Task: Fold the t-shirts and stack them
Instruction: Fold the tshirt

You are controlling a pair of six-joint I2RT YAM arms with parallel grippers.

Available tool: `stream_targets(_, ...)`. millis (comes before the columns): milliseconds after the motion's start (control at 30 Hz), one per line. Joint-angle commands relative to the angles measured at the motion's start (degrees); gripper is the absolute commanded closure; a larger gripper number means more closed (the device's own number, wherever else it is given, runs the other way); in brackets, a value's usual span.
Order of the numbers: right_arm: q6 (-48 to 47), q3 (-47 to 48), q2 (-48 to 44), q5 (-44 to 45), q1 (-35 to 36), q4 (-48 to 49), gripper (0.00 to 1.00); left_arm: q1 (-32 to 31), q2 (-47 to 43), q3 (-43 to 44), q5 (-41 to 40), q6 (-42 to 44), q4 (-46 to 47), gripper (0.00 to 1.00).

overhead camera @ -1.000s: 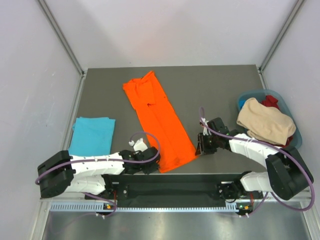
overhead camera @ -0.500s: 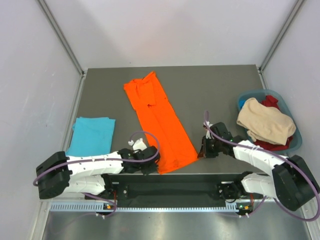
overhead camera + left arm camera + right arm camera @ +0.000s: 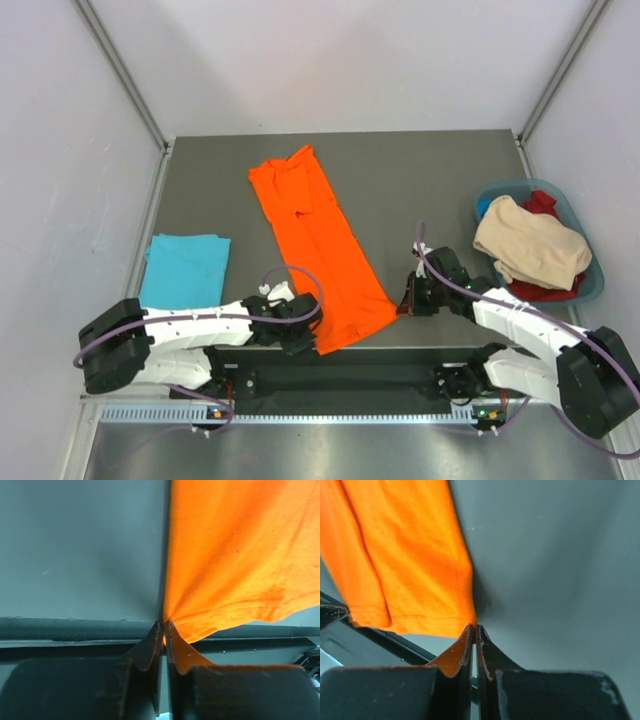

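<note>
The bright orange t-shirt (image 3: 315, 235) lies as a long folded strip running from the far middle of the table to its near edge. My left gripper (image 3: 312, 343) is shut on its near left corner; the cloth (image 3: 235, 555) fans out from the pinched tips. My right gripper (image 3: 403, 303) is shut on its near right corner, and the orange cloth (image 3: 410, 555) hangs off the tips. The near hem is slightly lifted. The light turquoise t-shirt (image 3: 183, 270) lies folded at the left edge of the table.
A blue basket (image 3: 590, 285) at the right edge holds beige and red clothes. The grey table (image 3: 420, 190) ends at a dark rail close behind both grippers. White walls stand on the left, right and far sides.
Both grippers have drawn the near hem of the orange shirt slightly toward the near edge. The right arm has pulled back. The turquoise shirt has not moved.
</note>
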Motion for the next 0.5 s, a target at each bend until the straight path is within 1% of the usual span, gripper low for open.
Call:
stream_targets(0,1.0,-0.6,-1.9,1.0,1.1,0.2,0.98,0.0,-2.1,1.8,0.1,-0.2,-5.2,0.79)
stream_targets(33,0.9,-0.5,-2.1,0.9,1.2,0.1,0.96,0.0,-2.4,1.8,0.0,-0.2,-5.4,0.75)
stream_targets(133,1.1,-0.2,-2.8,1.0,1.2,-0.8,0.83,0.0,-3.2,2.6,0.3,0.1,-6.1,0.66)
stream_targets(167,1.1,0.0,-2.9,1.1,1.2,-1.1,0.72,0.0,-3.9,3.6,-0.2,0.3,-7.2,0.65)
stream_targets(200,1.2,0.1,-3.4,1.0,1.2,-1.8,0.71,0.2,-4.6,4.4,-3.0,0.7,-8.1,0.64)
stream_targets(233,1.2,0.1,-3.7,1.0,1.2,-2.1,0.70,2.1,-5.5,6.3,-4.5,3.5,-9.4,0.61)
stream_targets(267,1.2,0.7,-4.2,1.0,1.2,-2.8,0.68,4.3,-7.7,7.2,-5.0,6.0,-10.7,0.61)
stream_targets(300,1.1,1.1,-4.9,1.4,1.2,-3.3,0.66,7.3,-8.9,8.1,-5.1,8.5,-11.1,0.61)
stream_targets(333,1.1,2.0,-5.0,1.7,1.2,-3.6,0.64,10.9,-10.1,8.8,-3.1,14.7,-10.8,0.61)
stream_targets(367,1.0,4.1,-5.0,2.0,1.1,-3.9,0.62,19.4,-11.1,10.1,-2.1,18.2,-9.9,0.61)
stream_targets(400,0.9,5.3,-4.2,2.3,1.2,-3.3,0.60,23.5,-12.5,10.8,-1.5,21.6,-8.9,0.60)
stream_targets(433,-1.5,12.4,-0.5,2.8,1.0,0.1,0.56,37.3,-11.0,15.9,1.1,32.7,-5.8,0.56)
stream_targets(467,-1.5,12.4,1.6,2.5,1.0,0.2,0.56,37.4,-11.0,15.9,1.1,32.8,-5.8,0.56)
